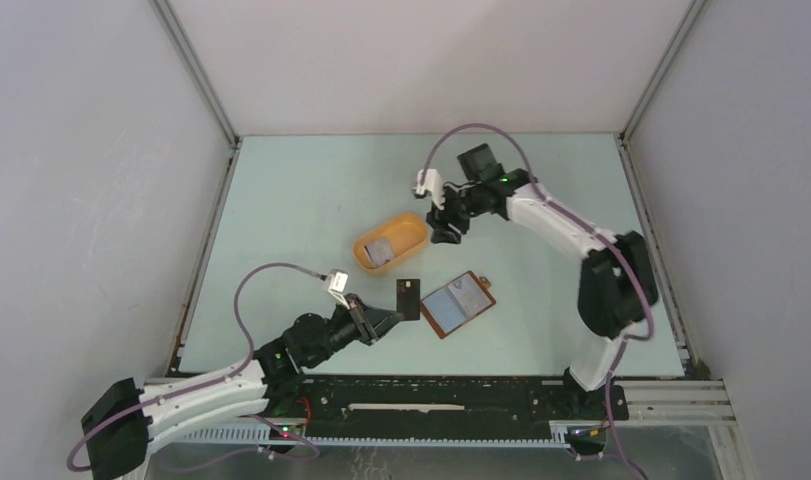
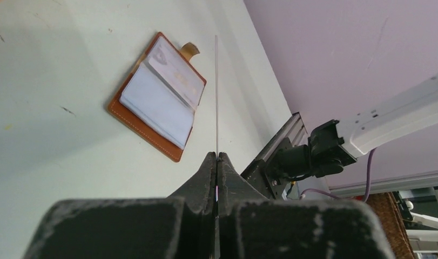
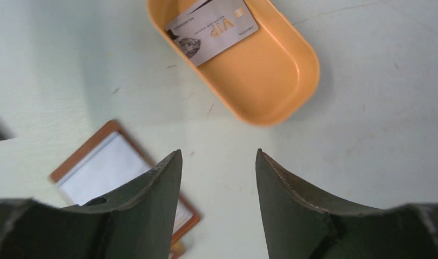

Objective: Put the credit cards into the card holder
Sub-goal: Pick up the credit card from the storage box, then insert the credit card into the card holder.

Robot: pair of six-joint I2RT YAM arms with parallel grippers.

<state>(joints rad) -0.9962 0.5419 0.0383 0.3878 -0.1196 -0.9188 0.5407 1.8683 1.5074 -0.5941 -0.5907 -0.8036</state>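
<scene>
Left pincer (image 2: 217,161) clenches one credit card (image 2: 216,91) edge-up, just beside the open card holder (image 2: 157,100) on the worktop (image 2: 44,135); insertion seems in hand, needing its edge aligned with a sleeve. Right pincer (image 3: 216,162) gapes empty near the tray (image 3: 305,75).

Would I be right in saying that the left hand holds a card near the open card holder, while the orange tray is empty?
Not quite: the orange tray holds a grey card, as the right wrist view shows. The left hand does hold a card near the open card holder.
</scene>
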